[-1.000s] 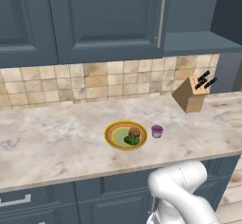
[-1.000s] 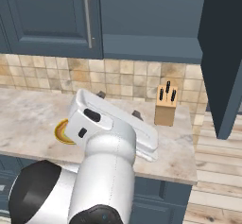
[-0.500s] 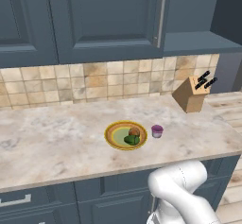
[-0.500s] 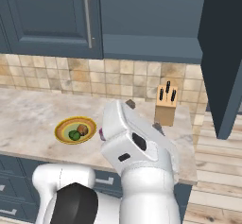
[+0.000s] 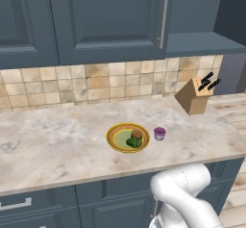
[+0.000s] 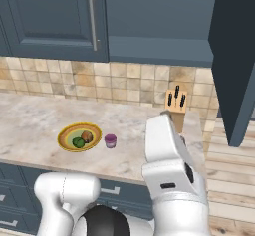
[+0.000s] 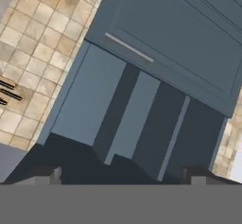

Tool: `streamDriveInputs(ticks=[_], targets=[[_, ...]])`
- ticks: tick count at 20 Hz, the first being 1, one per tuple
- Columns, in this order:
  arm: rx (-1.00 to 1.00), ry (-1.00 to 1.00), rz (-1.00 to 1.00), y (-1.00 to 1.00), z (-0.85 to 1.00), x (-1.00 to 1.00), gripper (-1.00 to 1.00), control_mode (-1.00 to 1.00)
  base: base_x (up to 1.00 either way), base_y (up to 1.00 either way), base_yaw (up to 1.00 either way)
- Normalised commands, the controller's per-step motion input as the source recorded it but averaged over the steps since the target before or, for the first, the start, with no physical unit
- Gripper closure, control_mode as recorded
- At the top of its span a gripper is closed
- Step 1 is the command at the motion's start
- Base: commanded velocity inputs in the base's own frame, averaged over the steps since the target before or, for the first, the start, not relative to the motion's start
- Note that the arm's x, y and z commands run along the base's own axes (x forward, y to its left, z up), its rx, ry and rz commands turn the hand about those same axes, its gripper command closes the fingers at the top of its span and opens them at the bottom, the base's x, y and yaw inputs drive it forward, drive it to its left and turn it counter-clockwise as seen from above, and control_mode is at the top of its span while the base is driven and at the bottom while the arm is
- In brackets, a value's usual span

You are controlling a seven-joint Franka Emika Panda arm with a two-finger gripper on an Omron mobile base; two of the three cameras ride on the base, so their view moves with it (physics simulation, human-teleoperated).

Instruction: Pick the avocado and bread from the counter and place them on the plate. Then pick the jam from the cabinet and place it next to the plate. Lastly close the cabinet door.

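On the marble worktop (image 5: 53, 145) the yellow plate (image 5: 115, 134) already carries the green avocado (image 5: 133, 143) and the brown bread (image 5: 136, 134). Just to its right stands the purple-lidded jam (image 5: 159, 133), near the rim but apart from it. So by my reckoning both placing steps are done and only the cabinet door (image 6: 238, 65) is left. It stands wide open at the far right, its edge turned out into the room, past the knife block (image 6: 175, 108).

My hand (image 7: 123, 178) is raised and looks into the open cabinet. Its two tips (image 7: 47, 176) sit well apart with nothing between them, so I am released and carrying nothing.

Next I should swing right, get the outer face of that door against my fingers, and push it round to the frame without clipping the knife block below.

Behind the worktop runs beige tiling under dark blue cupboards; wooden floor lies to the right.
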Motion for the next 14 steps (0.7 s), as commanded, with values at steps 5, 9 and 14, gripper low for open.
streamDriveInputs(ticks=[5,9,14], targets=[[0.25,-0.06,0.07,-0.30,0.00,-0.06,-1.00,-1.00,0.00,0.00,0.00],[0.20,-0.04,0.08,-0.44,0.00,0.00,-1.00,-1.00,0.00,0.00,0.00],[0.19,-0.05,0.08,-0.45,0.00,-0.02,-1.00,-1.00,0.00,0.00,0.00]])
